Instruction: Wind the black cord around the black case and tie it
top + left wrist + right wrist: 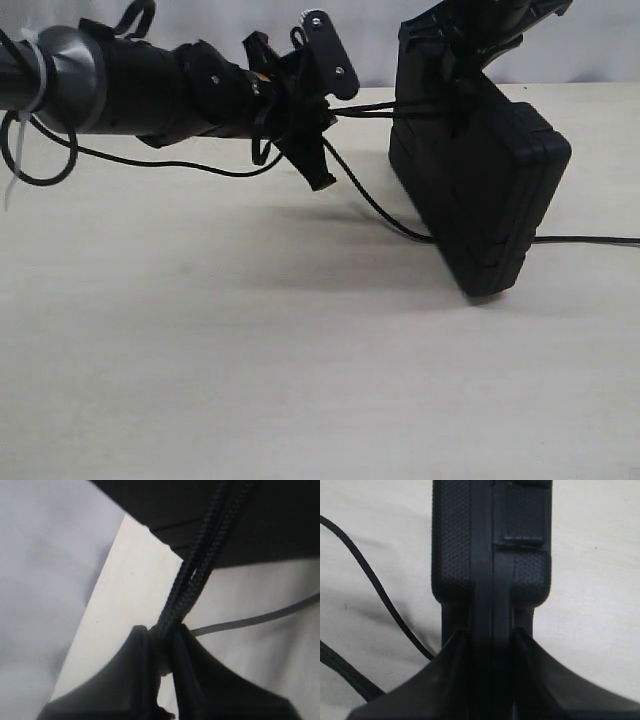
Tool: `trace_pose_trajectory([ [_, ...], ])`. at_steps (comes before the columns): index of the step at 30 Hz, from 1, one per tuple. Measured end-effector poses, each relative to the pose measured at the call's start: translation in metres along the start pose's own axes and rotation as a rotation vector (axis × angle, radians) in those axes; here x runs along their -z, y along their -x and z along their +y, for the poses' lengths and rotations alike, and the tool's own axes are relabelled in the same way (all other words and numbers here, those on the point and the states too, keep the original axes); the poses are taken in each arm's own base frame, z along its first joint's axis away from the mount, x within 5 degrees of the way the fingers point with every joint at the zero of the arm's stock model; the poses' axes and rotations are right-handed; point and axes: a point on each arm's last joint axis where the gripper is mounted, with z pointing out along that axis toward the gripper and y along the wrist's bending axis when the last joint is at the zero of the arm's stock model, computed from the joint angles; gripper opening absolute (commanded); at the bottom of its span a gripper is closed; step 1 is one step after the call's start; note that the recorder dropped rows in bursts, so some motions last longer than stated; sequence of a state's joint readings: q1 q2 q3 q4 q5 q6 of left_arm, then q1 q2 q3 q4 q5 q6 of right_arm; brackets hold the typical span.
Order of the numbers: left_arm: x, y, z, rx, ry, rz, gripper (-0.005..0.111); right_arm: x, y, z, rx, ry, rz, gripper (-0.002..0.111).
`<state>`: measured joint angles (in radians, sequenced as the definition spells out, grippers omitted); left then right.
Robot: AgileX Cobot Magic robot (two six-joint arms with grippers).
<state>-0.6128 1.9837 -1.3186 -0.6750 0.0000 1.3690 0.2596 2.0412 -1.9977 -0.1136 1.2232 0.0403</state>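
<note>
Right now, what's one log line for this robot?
left end effector: shut on black cord | right end effector: shut on black case | case: tilted

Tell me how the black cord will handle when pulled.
Probably floppy: below the left end effector, a loose stretch of cord curves down to the table. Its braided surface likely resists slipping. Strands toward the case look straight, so it should hold tension.

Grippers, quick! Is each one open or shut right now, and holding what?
Left gripper: shut on the thin black braided cord.
Right gripper: shut on the flat matte black plastic case.
</note>
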Motion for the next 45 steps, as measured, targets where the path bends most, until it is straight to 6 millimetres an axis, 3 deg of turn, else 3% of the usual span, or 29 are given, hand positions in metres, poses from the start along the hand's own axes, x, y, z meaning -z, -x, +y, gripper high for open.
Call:
trace_pose_trajectory([
  [4,0.0,0.013,-0.011,-0.118,0.013,-0.033,0.0,0.0,0.0,0.0,0.0,0.0,0.0,0.004],
  [11,0.001,0.02,-0.013,-0.152,0.055,-0.062,0.0,0.0,0.0,0.0,0.002,0.0,0.0,0.004],
  [17,0.002,0.042,-0.033,-0.241,0.095,-0.135,0.0,0.0,0.0,0.0,0.002,0.0,0.0,0.004],
  [22,-0.012,0.042,-0.053,-0.34,0.104,-0.157,0.0,0.0,0.0,0.001,-0.001,0.009,0.0,0.004],
  [27,-0.021,0.044,-0.063,-0.359,0.174,-0.194,0.0,0.0,0.0,0.001,-0.001,0.015,0.001,0.004],
  [36,-0.015,0.082,-0.074,-0.352,0.212,-0.317,0.0,0.0,0.0,0.001,0.0,0.015,0.001,0.004],
  [41,-0.017,0.083,-0.079,-0.322,0.178,-0.343,0.0,0.001,0.0,0.001,0.004,0.015,-0.001,0.004],
  [45,-0.019,0.083,-0.083,-0.341,0.135,-0.346,0.012,0.001,-0.001,0.001,0.012,0.015,0.005,0.004],
])
